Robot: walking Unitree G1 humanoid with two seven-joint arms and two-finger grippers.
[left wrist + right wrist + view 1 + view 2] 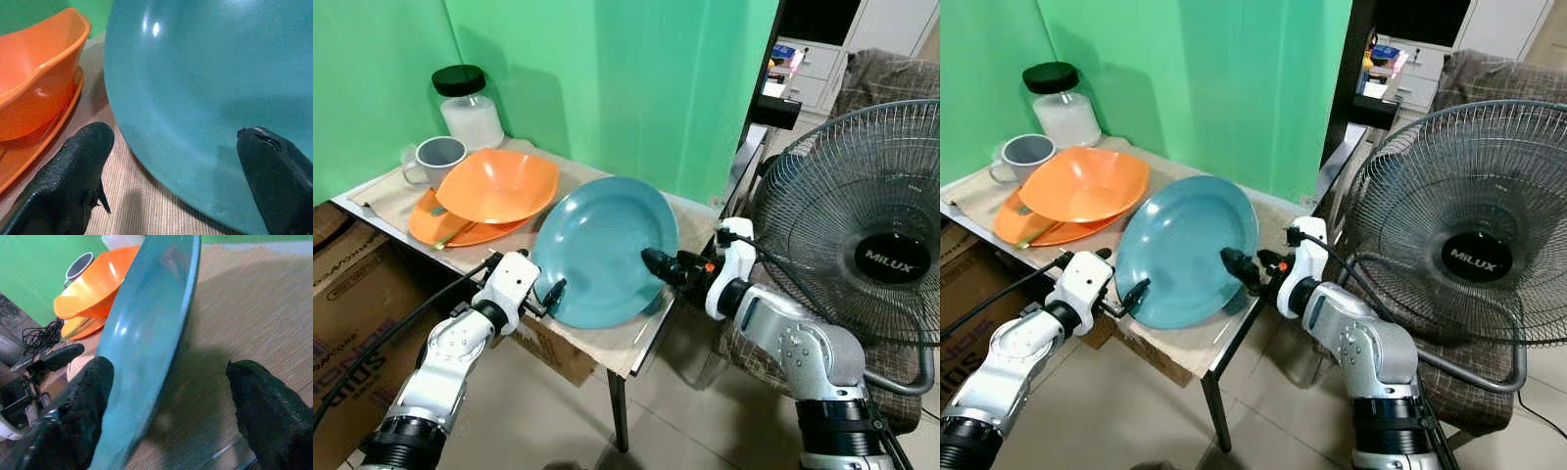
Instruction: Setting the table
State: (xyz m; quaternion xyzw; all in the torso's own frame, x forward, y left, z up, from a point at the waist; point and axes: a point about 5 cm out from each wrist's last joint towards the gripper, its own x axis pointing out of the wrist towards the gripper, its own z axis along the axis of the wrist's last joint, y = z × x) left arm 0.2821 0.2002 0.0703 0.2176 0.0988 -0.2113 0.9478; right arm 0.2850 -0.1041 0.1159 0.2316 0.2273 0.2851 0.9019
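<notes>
now both tools straddle the tilted teal plate (602, 250) on the table (607, 341): left tool (551, 293) & right tool (658, 262) spread wide, probably not gripping.

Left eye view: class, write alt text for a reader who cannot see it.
A teal plate stands tilted on edge on a small table, with the left gripper and right gripper at its two sides. Behind sit an orange bowl, grey mug and jar.

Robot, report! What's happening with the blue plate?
Both grippers, left and right, open around blue plate. Plate tilted up on table. Orange bowl close by.
</notes>
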